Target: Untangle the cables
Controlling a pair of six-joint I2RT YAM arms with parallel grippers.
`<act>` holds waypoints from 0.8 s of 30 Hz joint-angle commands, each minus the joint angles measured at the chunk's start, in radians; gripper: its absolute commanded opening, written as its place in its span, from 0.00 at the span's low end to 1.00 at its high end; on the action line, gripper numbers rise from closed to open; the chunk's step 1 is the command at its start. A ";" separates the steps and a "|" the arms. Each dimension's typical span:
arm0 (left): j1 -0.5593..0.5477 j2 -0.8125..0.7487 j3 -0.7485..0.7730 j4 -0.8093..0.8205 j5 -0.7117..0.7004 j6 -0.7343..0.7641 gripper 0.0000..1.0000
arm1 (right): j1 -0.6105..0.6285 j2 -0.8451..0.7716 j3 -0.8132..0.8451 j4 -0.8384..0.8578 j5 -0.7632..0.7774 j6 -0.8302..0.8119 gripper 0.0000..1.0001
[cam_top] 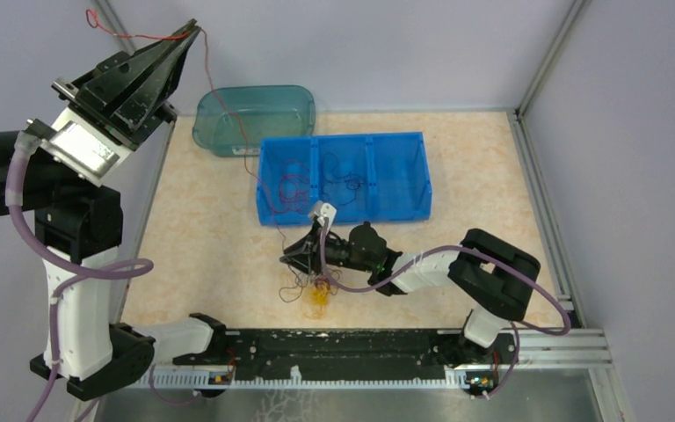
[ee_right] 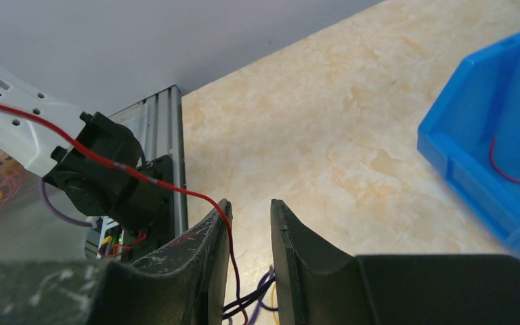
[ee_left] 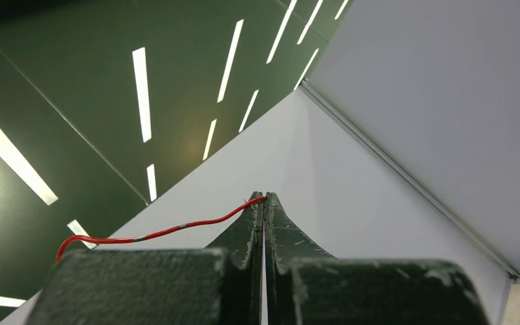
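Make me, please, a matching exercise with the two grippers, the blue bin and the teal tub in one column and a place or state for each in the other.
Column one:
1. left gripper
2. right gripper
3. blue bin
4. teal tub

Column two:
A. low over the table, jaws apart around thin wires
B. at the far side of the table, by the bin's left end
C. high in the air, shut on a red wire
D. three compartments, loose wires inside

Pairs: 1-C, 2-A, 3-D, 4-B
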 commanded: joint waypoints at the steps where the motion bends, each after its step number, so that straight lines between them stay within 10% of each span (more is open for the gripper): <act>1: -0.006 0.009 0.047 0.085 -0.050 0.034 0.00 | 0.008 0.036 -0.042 0.139 0.040 0.026 0.29; 14: -0.005 0.089 0.169 0.153 -0.141 0.191 0.00 | 0.020 0.108 -0.184 0.267 0.101 0.075 0.34; 24: -0.006 -0.008 -0.212 0.091 -0.158 0.236 0.00 | 0.020 -0.118 -0.262 0.200 0.207 0.043 0.47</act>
